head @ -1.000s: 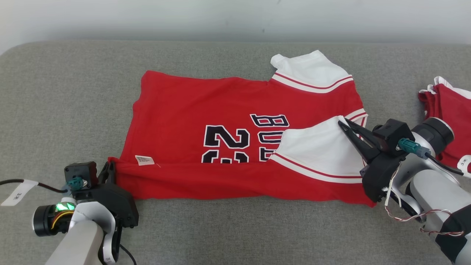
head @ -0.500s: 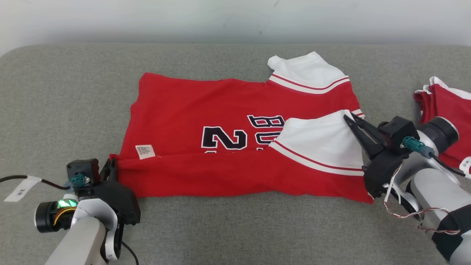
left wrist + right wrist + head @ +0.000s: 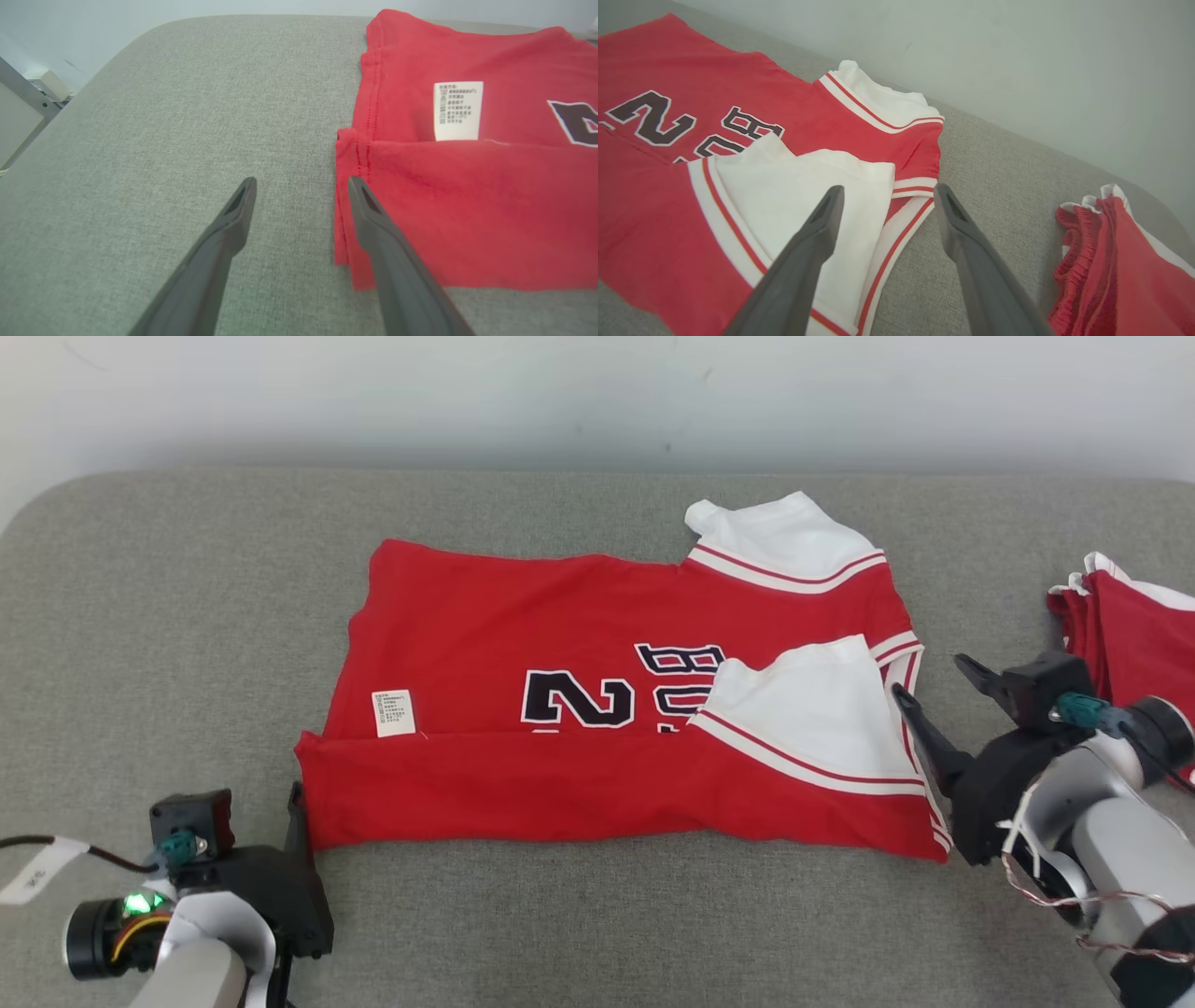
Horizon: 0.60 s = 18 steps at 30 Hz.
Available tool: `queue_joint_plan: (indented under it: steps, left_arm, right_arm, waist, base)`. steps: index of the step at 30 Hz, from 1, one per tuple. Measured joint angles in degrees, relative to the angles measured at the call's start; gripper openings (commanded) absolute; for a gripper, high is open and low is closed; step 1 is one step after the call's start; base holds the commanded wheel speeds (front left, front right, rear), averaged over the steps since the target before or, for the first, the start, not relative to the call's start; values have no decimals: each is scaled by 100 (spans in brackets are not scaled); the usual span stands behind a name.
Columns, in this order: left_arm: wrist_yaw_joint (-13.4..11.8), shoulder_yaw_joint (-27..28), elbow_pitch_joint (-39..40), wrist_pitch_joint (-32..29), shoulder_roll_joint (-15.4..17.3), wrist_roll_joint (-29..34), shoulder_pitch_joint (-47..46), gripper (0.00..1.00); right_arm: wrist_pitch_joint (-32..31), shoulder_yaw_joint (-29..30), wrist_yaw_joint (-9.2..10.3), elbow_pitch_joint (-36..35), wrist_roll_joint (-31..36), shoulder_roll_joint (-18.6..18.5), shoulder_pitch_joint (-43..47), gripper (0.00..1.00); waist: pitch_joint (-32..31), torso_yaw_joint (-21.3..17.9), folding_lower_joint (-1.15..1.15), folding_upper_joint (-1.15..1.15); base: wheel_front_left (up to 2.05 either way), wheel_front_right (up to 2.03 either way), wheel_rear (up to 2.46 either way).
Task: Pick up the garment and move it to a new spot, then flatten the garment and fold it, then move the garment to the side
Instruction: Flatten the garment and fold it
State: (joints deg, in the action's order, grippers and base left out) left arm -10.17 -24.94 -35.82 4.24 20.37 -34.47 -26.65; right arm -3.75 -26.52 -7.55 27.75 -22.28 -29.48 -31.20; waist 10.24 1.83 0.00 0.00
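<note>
My left gripper (image 3: 297,812) (image 3: 299,184) is no longer pinching the near-left hem corner it held a moment ago. Its fingers are now standing spread and sitting just left of that corner on the grey padded surface (image 3: 140,616). The right finger is overlapping the red edge in the left wrist view, and I cannot tell if it is touching.

The garment (image 3: 560,616) (image 3: 444,210) (image 3: 644,210) is lying flat mid-surface, released, with its near strip folded up over the body. Its long axis is running left to right, with the hem pointing left and the sleeves pointing right. The care label (image 3: 393,712) (image 3: 458,110) is showing at the fold line, its print too small to read.

The fold is cutting off the lower part of the number print (image 3: 579,698). The near white sleeve (image 3: 803,709) is covering part of the lettering, and the far white sleeve (image 3: 775,537) is sticking out at the far right.

My right gripper (image 3: 930,677) (image 3: 888,188) is also off the sleeve edge it was clamping, spread wide and hanging just right of the garment. The whole head view is sitting slightly lower than before.

A red pile (image 3: 1130,625) (image 3: 1111,270) is lying at far right, cut off by the frame.
</note>
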Motion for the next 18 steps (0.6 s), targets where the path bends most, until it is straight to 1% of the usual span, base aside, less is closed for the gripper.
queue_joint_plan:
  steps: [5,9,13,18]
  left_arm:
    - [-97,15,216,-102,-20,-94,223,100]
    - [-151,-45,288,-330,-25,-104,233,100]
    - [-191,-88,319,-597,-30,-149,262,100]
    - [-296,-112,321,-923,-23,-252,319,100]
  right_arm:
    - [-660,544,0,-633,-33,-20,581,100]
    - [-1069,800,0,-1247,97,131,911,100]
    - [-1352,940,0,-1699,197,277,1130,100]
    - [-1604,1155,0,-1979,289,361,1340,100]
  waist:
    - [-109,28,0,-1]
    - [-112,-51,0,-1]
    - [-69,-152,0,-1]
    - [15,-229,0,-1]
  base:
    - [0,0,0]
    - [0,0,0]
    - [0,0,0]
    - [0,0,0]
